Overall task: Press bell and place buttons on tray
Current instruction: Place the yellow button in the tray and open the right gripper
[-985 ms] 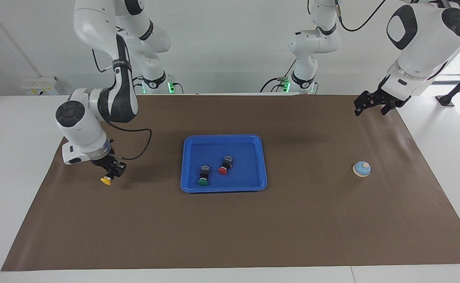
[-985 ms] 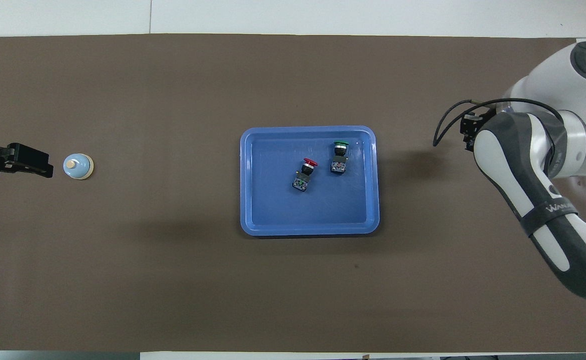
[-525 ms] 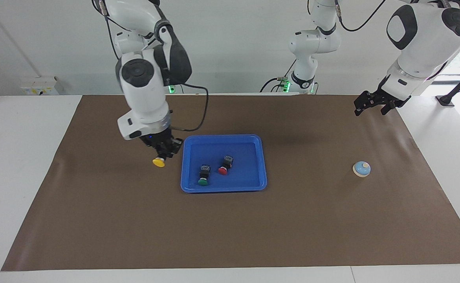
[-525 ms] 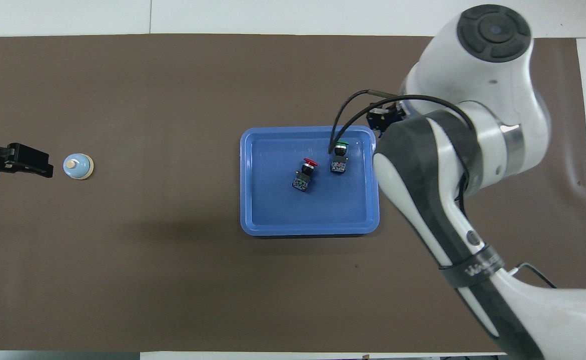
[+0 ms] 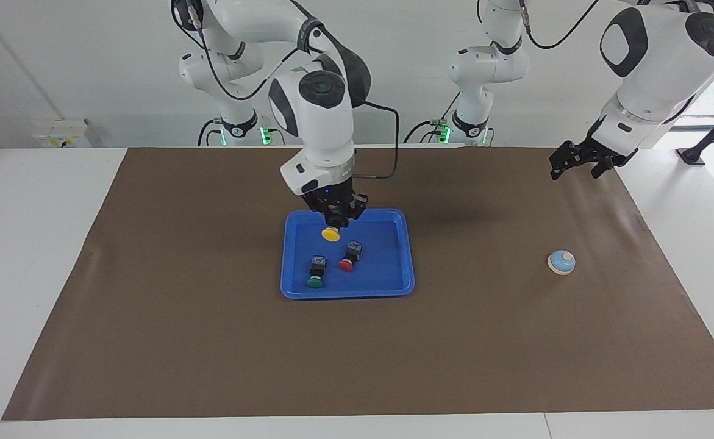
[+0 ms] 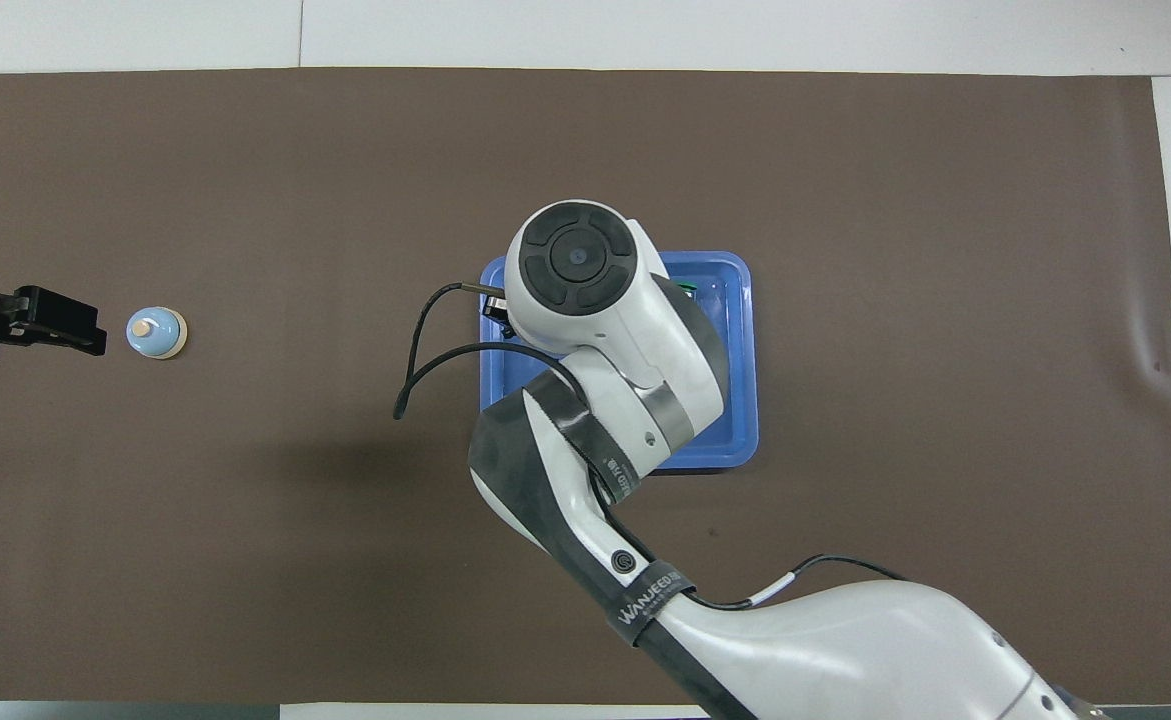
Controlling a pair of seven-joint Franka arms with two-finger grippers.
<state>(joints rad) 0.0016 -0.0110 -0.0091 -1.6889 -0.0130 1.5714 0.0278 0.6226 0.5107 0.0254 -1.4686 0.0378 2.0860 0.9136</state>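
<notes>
My right gripper point(image 5: 336, 219) hangs over the blue tray point(image 5: 406, 268), above the part of it nearer to the robots, shut on the yellow button point(image 5: 330, 234), whose cap points down. The red button point(image 5: 346, 263) and the green button point(image 5: 314, 281) lie on their sides in the tray. In the overhead view the right arm covers most of the tray point(image 6: 740, 400); only a sliver of the green button point(image 6: 686, 286) shows. The light-blue bell point(image 5: 561, 262) point(image 6: 156, 332) stands on the mat toward the left arm's end. My left gripper point(image 5: 574, 172) point(image 6: 93, 330) waits open in the air beside the bell.
A brown mat point(image 5: 210, 341) covers most of the white table point(image 5: 27, 256). A black cable point(image 6: 425, 360) loops out from the right wrist beside the tray.
My right arm has swung from its own end of the table to over the tray, carrying the yellow button. The left arm and the bell have not moved.
</notes>
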